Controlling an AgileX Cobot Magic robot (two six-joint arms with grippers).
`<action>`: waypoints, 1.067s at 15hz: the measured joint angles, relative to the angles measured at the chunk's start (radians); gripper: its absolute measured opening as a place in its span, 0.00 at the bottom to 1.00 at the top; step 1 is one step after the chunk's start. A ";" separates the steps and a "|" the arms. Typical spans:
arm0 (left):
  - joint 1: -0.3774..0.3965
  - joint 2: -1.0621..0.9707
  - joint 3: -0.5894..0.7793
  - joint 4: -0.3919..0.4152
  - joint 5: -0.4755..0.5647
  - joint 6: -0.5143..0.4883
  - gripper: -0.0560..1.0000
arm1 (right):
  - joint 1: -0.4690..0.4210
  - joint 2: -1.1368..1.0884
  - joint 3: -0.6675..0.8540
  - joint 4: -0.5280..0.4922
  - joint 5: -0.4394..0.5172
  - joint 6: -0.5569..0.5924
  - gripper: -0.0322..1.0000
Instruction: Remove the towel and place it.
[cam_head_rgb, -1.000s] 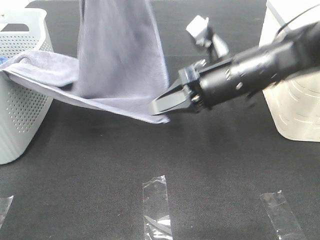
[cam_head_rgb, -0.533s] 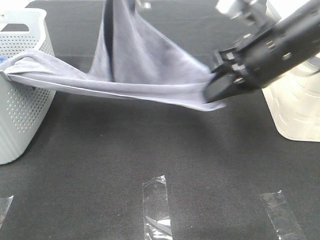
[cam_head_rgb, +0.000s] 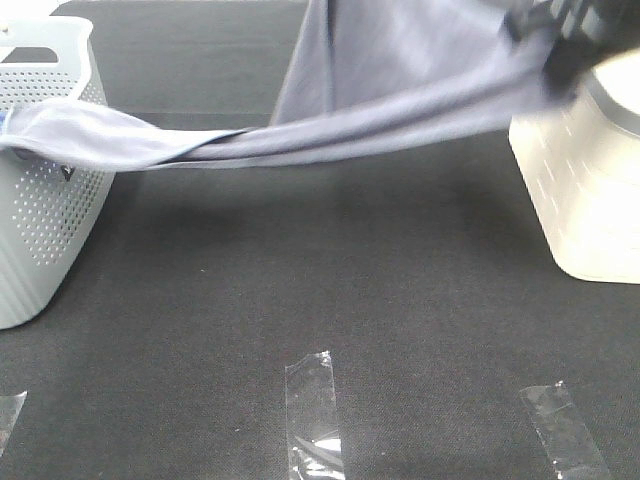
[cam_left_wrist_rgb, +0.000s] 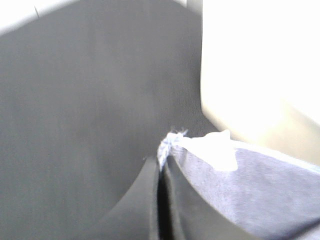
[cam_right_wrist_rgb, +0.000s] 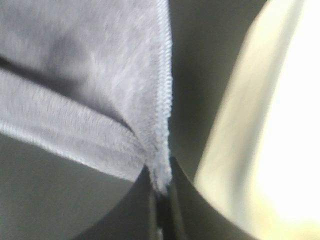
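The greyish-lavender towel (cam_head_rgb: 400, 110) hangs stretched in the air from the grey basket (cam_head_rgb: 40, 200) at the left up to the top right. One end still lies over that basket's rim. My right gripper (cam_head_rgb: 560, 45), blurred at the top right, is shut on the towel's hemmed edge (cam_right_wrist_rgb: 162, 115); its fingers (cam_right_wrist_rgb: 159, 200) pinch it beside the cream basket (cam_right_wrist_rgb: 260, 125). My left gripper (cam_left_wrist_rgb: 161, 172) is shut on a frayed corner of the towel (cam_left_wrist_rgb: 250, 185) with a white label (cam_left_wrist_rgb: 215, 150). In the high view it is above the top edge.
A cream perforated basket (cam_head_rgb: 590, 190) stands at the right on the black table. Three strips of clear tape (cam_head_rgb: 315, 410) (cam_head_rgb: 560, 425) lie near the front edge. A bit of bright blue cloth (cam_head_rgb: 4, 122) shows at the grey basket's rim.
My right gripper has moved up and to the right with the towel's corner. The towel has been pulled taut and higher, further out of the grey basket.
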 joint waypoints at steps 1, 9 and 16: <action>0.000 0.000 0.000 0.040 -0.061 0.000 0.05 | 0.000 0.000 -0.054 -0.048 -0.003 0.017 0.03; 0.044 -0.152 -0.027 0.325 -0.189 -0.012 0.05 | 0.000 -0.007 -0.434 -0.117 -0.076 0.032 0.03; 0.047 -0.086 -0.028 0.291 0.554 -0.012 0.05 | 0.000 0.081 -0.403 0.165 0.333 -0.032 0.03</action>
